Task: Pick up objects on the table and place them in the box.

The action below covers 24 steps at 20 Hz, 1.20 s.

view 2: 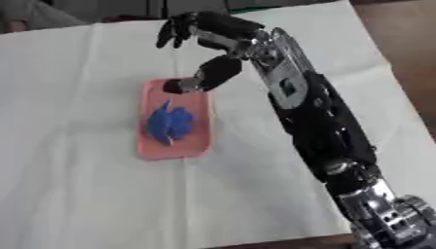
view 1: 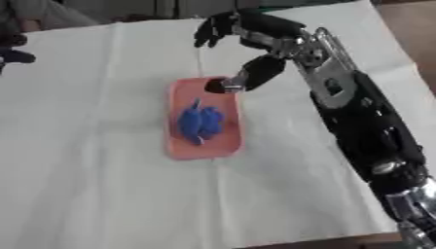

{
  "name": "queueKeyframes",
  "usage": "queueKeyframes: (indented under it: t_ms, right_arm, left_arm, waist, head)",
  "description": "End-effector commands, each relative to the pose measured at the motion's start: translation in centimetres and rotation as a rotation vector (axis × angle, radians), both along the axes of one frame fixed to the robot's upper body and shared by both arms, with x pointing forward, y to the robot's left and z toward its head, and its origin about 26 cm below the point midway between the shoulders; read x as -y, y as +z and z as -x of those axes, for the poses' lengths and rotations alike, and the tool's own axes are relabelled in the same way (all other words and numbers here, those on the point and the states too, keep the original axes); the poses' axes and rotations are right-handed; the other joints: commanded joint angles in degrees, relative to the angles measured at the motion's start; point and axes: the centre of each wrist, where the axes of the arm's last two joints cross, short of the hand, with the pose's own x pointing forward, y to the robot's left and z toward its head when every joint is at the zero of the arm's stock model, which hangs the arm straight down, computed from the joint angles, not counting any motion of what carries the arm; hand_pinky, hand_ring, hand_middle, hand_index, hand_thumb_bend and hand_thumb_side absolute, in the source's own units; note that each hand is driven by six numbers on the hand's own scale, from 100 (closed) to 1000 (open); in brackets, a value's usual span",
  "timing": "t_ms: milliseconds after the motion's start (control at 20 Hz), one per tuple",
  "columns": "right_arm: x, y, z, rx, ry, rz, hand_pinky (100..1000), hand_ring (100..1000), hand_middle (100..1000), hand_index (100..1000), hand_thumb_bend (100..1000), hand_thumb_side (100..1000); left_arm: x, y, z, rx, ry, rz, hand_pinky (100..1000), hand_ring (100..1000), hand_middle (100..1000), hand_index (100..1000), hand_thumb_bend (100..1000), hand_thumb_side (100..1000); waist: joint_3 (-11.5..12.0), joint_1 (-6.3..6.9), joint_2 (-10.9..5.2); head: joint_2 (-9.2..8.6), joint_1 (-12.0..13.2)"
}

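A: On the table (view 1: 102, 185)?
B: Covered in white cloth. Near the middle, a shallow pink box (view 1: 203, 146), long side running away from the robot. Inside it, a blue object (view 1: 199, 121), crumpled or lumpy, lying about mid-box.

A: And the right hand (view 1: 247, 36)?
B: Reaching in from the lower right on a long black and silver arm. Poised above the box's far end, just beyond the blue object. Fingers spread and only slightly bent, pointing to the left; thumb (view 1: 251, 75) angled down, tip over the box's far rim. Holding nothing. Apart from the blue object, not touching it.

A: Left hand?
B: Partly in the left eye view, at its upper left edge.
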Motion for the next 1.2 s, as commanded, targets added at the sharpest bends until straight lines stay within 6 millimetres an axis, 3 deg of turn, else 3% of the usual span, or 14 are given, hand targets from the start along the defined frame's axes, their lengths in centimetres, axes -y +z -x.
queueKeyframes:
  t_ms: [50, 300, 500, 700, 900, 1050, 1200]
  right_arm:
    - [0.9, 1.9, 0.7, 0.062, 0.000, -0.050, 776, 727, 835, 830, 535, 650]
    - [2.0, 3.0, 1.9, 0.111, -0.018, -0.154, 748, 706, 856, 821, 519, 631]
    - [4.3, 4.5, 3.9, 0.179, -0.044, -0.315, 733, 694, 835, 816, 498, 592]
    - [7.2, 4.4, 6.0, 0.105, -0.053, -0.527, 682, 653, 834, 787, 434, 576]
    - [10.1, 4.7, 8.2, 0.046, -0.074, -0.703, 649, 636, 834, 783, 394, 576]
    - [12.3, 4.1, 9.5, 0.016, -0.123, -0.828, 611, 614, 831, 773, 312, 620]
    - [13.4, 3.8, 10.5, 0.004, -0.151, -0.901, 604, 611, 831, 773, 309, 620]
  left_arm:
    - [-0.4, 0.6, 0.1, 0.023, 0.013, -0.006, 659, 718, 674, 769, 198, 889]
    - [-0.7, 0.5, 0.2, 0.017, 0.030, 0.001, 658, 719, 675, 772, 200, 890]
    - [-1.2, 0.0, 0.2, 0.001, 0.064, 0.005, 658, 724, 680, 772, 203, 894]
    - [-1.6, -0.2, 0.2, -0.004, 0.095, -0.004, 658, 731, 688, 783, 201, 893]
    - [-2.0, -0.9, 0.2, -0.023, 0.136, -0.002, 658, 734, 690, 789, 203, 900]
    - [-2.3, -1.1, 0.2, -0.029, 0.163, 0.013, 659, 741, 696, 824, 205, 894]
    - [-2.5, -1.1, 0.3, -0.027, 0.189, 0.028, 660, 745, 701, 831, 206, 890]
  waist:
    - [-0.36, 0.17, -1.52]
    - [-0.89, 0.10, -1.66]
    - [-2.53, -0.21, -1.91]
    - [-5.28, -0.47, -2.16]
    - [-5.97, -0.72, -2.30]
    - [-6.73, -0.66, -2.51]
    - [-6.84, -0.74, -2.67]
  head:
    - [0.23, 0.46]
    - [0.23, 1.00]
    - [0.23, 2.50]
    - [0.23, 3.45]
    - [0.23, 4.80]
    - [0.23, 4.72]
    - [0.23, 4.95]
